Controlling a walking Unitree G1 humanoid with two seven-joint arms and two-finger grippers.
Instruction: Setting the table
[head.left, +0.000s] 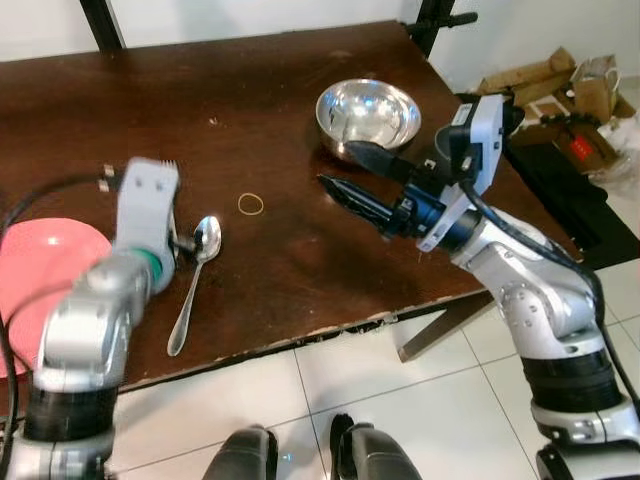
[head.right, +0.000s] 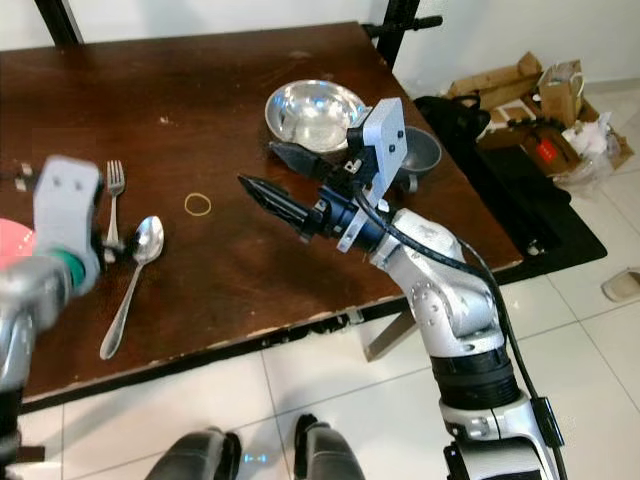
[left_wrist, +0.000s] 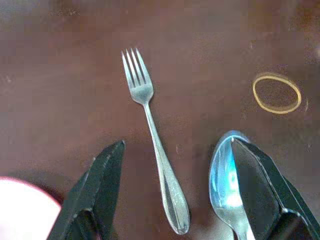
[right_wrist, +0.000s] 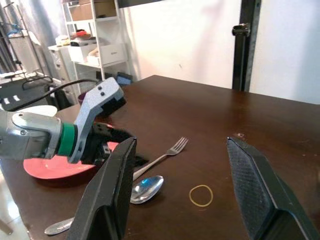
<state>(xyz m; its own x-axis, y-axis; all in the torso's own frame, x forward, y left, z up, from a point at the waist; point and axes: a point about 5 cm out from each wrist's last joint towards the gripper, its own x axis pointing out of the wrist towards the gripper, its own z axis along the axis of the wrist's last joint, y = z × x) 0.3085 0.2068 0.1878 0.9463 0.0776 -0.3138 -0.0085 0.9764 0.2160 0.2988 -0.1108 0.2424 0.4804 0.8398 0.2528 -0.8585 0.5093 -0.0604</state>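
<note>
The left hand (left_wrist: 175, 195) hovered open over the near part of the table (head.left: 280, 260), its fingers straddling the fork (left_wrist: 152, 135), with the spoon (head.left: 195, 280) just beside it and the pink plate (head.left: 40, 275) at the table's left edge. Further in, the right hand (head.left: 345, 170) hung open beside the steel bowl (head.left: 368, 115).

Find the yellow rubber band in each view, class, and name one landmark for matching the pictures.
Left eye view: rubber band mid-table, right of the spoon.
Right eye view: rubber band, again right of the spoon.
Left wrist view, beyond the spoon bowl.
Right wrist view, beside the spoon.
Shared landmark: the spoon.
</note>
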